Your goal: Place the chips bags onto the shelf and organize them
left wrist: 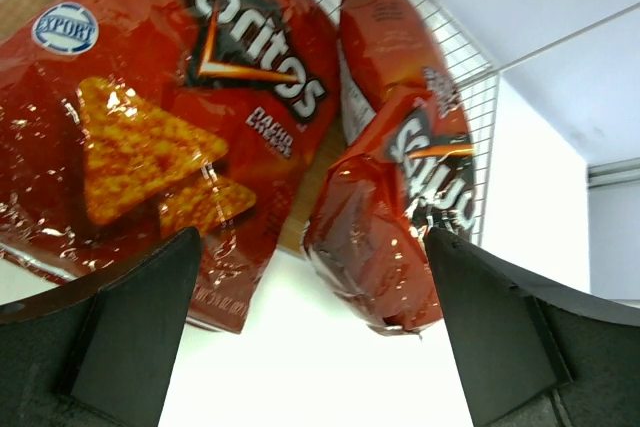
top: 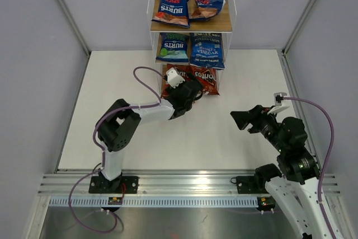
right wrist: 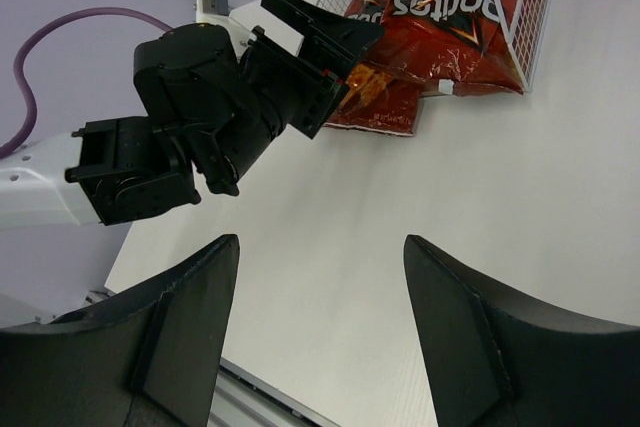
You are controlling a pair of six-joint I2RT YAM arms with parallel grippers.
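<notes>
Here the left gripper [left wrist: 312, 252] is hovering wide open, holding nothing, just before two Doritos bags [left wrist: 190, 77] lying side by side on the shelf's [top: 221, 22] bottom tier. Four blue bags [top: 172, 6] are filling the upper tiers. The right gripper [right wrist: 318, 257] is hanging open above the table [top: 251, 82].

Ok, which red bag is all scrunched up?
The Doritos bag on the right in the left wrist view: it's folded over with its logo turned sideways. The other Doritos bag beside it lies flat, front showing.
</notes>
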